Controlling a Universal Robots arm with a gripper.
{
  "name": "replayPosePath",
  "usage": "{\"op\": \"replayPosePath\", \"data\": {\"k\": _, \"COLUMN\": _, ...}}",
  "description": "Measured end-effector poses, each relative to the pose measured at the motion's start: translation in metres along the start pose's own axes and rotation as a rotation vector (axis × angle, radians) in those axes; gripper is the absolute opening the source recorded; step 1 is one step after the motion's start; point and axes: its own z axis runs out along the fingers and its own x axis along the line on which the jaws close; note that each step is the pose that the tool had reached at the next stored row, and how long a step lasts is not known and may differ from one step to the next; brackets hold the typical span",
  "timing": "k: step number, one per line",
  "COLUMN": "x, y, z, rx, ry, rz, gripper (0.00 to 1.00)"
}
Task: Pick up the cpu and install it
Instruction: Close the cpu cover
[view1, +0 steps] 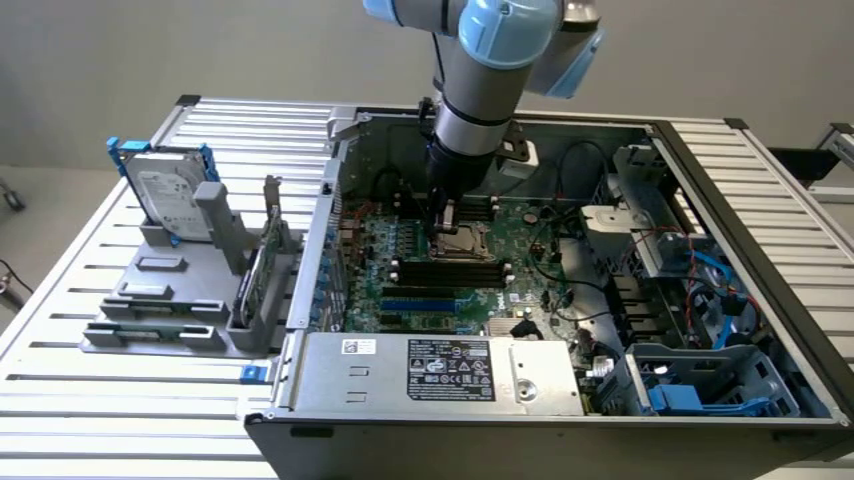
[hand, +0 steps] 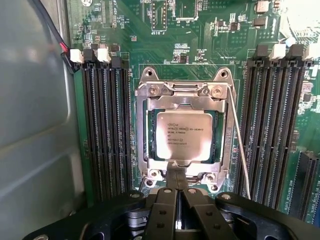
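- I am observing the gripper (view1: 450, 212) (hand: 176, 176) hanging inside the open computer case (view1: 747, 190), at the far middle of the green motherboard (hand: 190, 45) and directly over the socket (hand: 181, 91).
- The fingers (hand: 167, 210) are standing pressed together, tip against tip, and they are carrying nothing.
- The cpu (hand: 183, 136) is lying flat in the socket with its dull silver printed top facing up. The socket's metal frame is surrounding it on all four sides.
- The fingertips are sitting at the edge of the socket frame, just beside the cpu and off its top. I cannot tell whether they are touching the frame.
- Banks of black memory slots (hand: 105, 130) are flanking the socket on two sides, and nothing is lying across the chip.
- I am judging the pick-up and the placement as done, since the chip is resting square and level in its seat.
- A thin wire lever (hand: 240, 150) is running along one side of the socket. I cannot tell whether it is latched, so I am treating the locking of the chip as unconfirmed.
- The hard drive (view1: 171, 190) is standing in the grey parts holder (view1: 160, 300) on the slatted table (view1: 54, 300), at the exterior view's left and well apart from the gripper.
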Motion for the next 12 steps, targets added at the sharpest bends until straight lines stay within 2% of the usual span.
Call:
{"op": "replayPosePath", "data": {"k": 4, "x": 0.0, "y": -0.0002, "z": -0.0014, "rx": -0.0004, "ry": 0.001, "rz": 0.0, "gripper": 0.11}}
{"op": "replayPosePath", "data": {"k": 7, "x": 0.001, "y": -0.0017, "z": -0.0095, "rx": 0.0007, "ry": 0.0003, "rz": 0.0, "gripper": 0.11}}
{"op": "replayPosePath", "data": {"k": 12, "x": 0.0, "y": -0.0088, "z": -0.0128, "rx": 0.004, "ry": 0.0014, "rz": 0.0, "gripper": 0.11}}
